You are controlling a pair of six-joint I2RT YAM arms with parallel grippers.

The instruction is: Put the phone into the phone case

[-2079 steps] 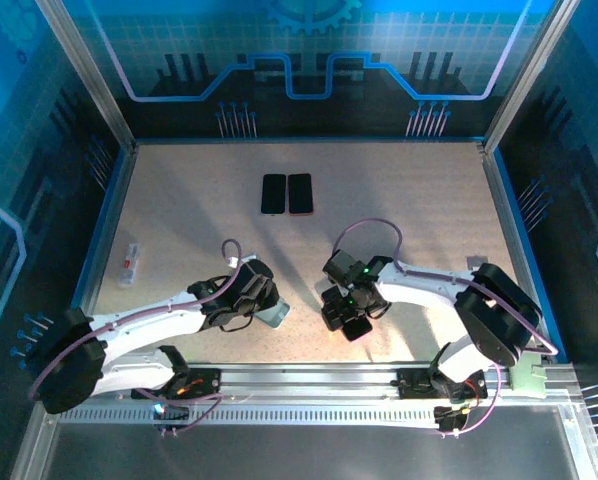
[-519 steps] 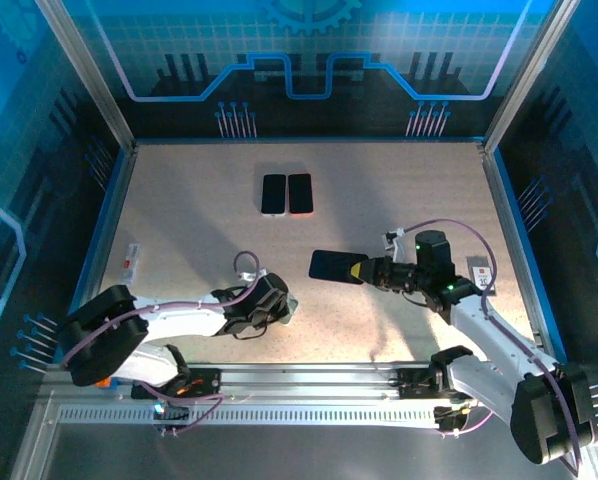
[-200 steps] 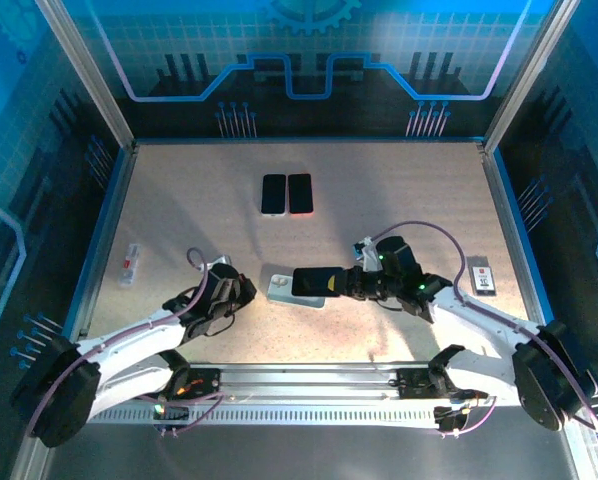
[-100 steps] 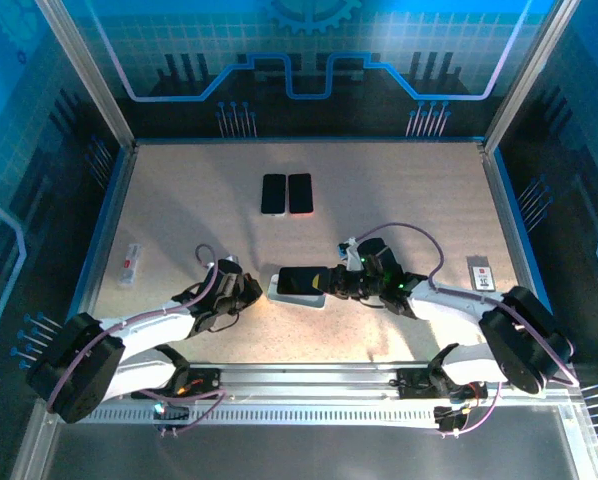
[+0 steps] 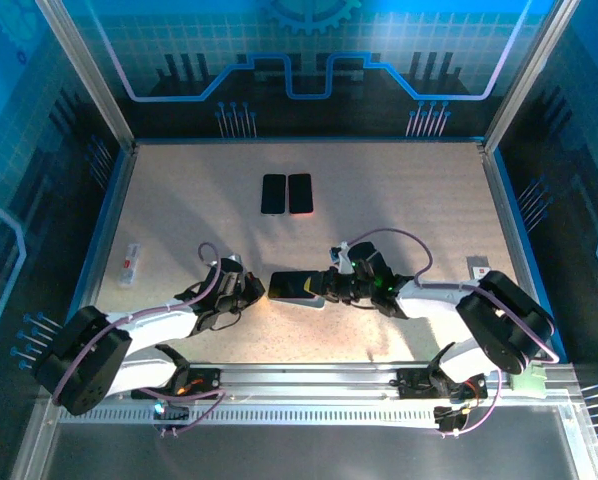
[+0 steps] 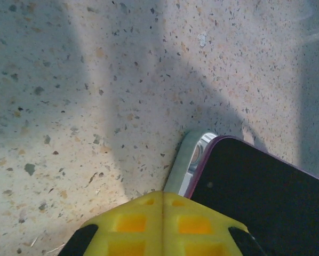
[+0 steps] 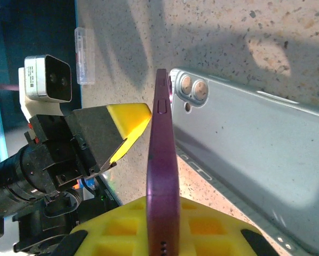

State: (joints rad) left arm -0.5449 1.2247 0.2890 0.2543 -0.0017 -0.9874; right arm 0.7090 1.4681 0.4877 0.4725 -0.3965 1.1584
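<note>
Rigid, slick phone [image 7: 162,160] pinched across its faces by right gripper [image 7: 164,216], lower centre, beside flexible phone case [image 7: 255,160]; left gripper [image 6: 162,216] closed, empty.

Bright light washes the speckled table [image 5: 399,190], soft shadows fanning across it; far wall [image 5: 309,60] glows blue; phone case [image 7: 266,149] gleams.

Black-and-yellow left end effector [image 5: 256,290] and right end effector [image 5: 325,289] blocked near centre; two dark flat slabs [image 5: 299,193] stood far centre; speckled beige surface [image 5: 299,245] between lay open.
</note>
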